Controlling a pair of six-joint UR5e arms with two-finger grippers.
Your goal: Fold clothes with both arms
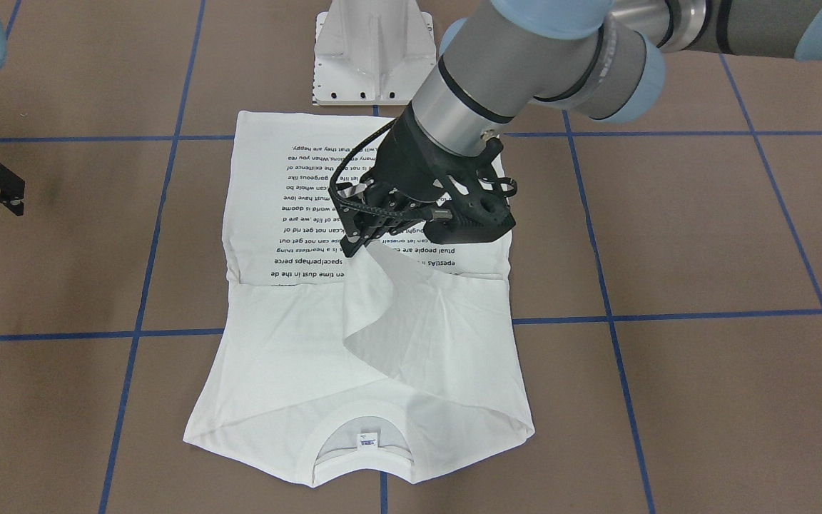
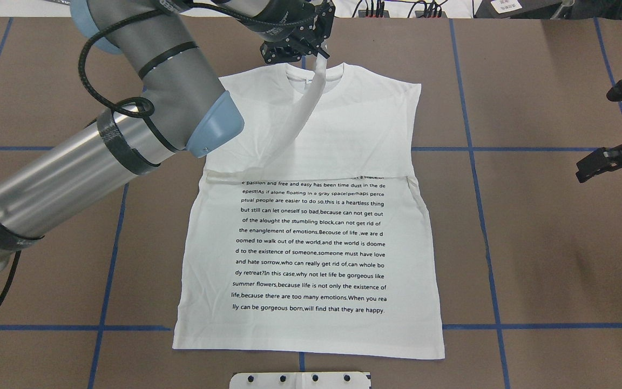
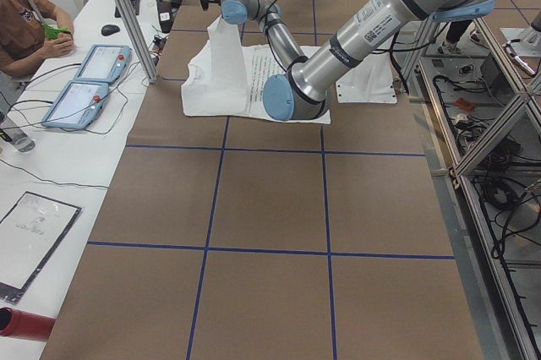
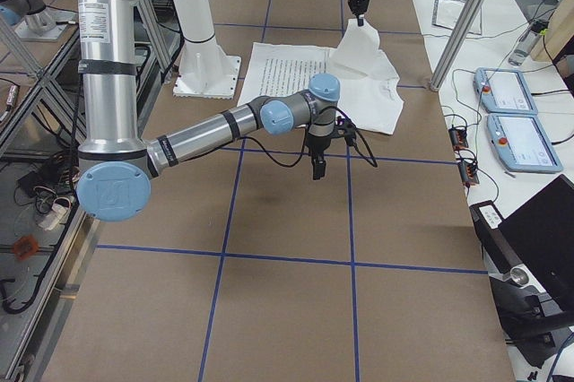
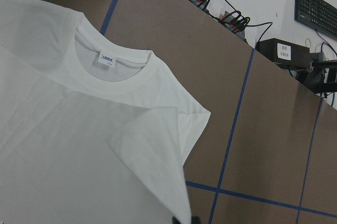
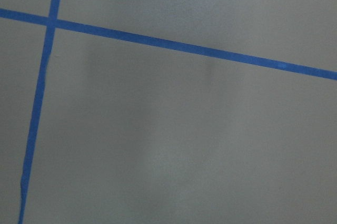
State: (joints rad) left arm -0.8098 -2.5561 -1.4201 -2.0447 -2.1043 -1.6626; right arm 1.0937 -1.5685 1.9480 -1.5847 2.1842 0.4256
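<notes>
Nearest to the robot, at 6 o'clock in the overhead view, lies the hem of the white T-shirt (image 2: pixel 343 124), which is spread flat in the middle of the brown table (image 2: pixel 532 243) with the collar (image 5: pixel 113 84) pointing to 12 o'clock. The black text (image 2: pixel 311 243) faces up on the near half. A straight cloth edge (image 2: pixel 311 177) crosses the shirt above it and cuts the top line of the print. Well apart at 3 o'clock, the right gripper (image 2: pixel 608 156) hangs over bare table and touches nothing. Whether its fingers are wide or narrow cannot be told. At the far end, toward 12 o'clock, the left gripper (image 2: pixel 313 53) is above the collar and pinches the end of a sleeve (image 2: pixel 311 102), which rises from the chest as a twisted strip. The neck label (image 5: pixel 107 57) shows inside the collar. The step in hand seems to be the placing of this sleeve onto the body of the shirt. The next move probably calls for the left arm to lower the sleeve so that it lies flat and without the twist, and then to let go. After that the right arm would need to come in from 3 o'clock for a fold with both arms.
</notes>
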